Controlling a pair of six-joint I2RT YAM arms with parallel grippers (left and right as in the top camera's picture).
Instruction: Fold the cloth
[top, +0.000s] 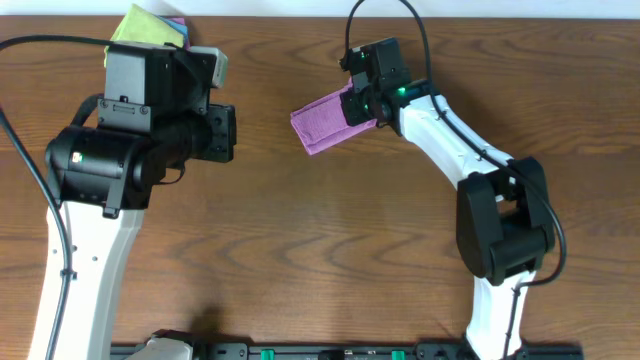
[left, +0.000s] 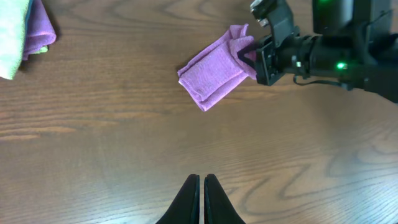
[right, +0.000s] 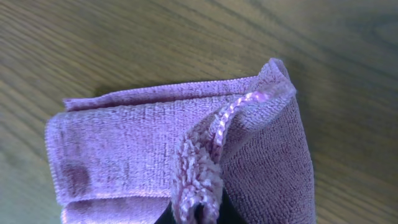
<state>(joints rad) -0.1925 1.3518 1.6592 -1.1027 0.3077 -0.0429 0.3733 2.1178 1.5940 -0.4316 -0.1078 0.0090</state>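
On the table (top: 300, 250) we see the purple cloth (top: 322, 124), folded into a tilted rectangle at upper centre of the overhead frame. Our right gripper (top: 362, 106) pinches its right edge. Only the right wrist view shows the terry bunched there. The left wrist view shows our left gripper (left: 201, 194) closed and empty.

Robotics lab bench: wood-grain table (top: 300, 250), cabled robot arms (top: 440, 130), base rail (top: 330, 352).

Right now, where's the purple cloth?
Overhead view: the purple cloth, folded, is at upper centre of the table, its right end pinched by the right gripper; the cloth stack sits far left.
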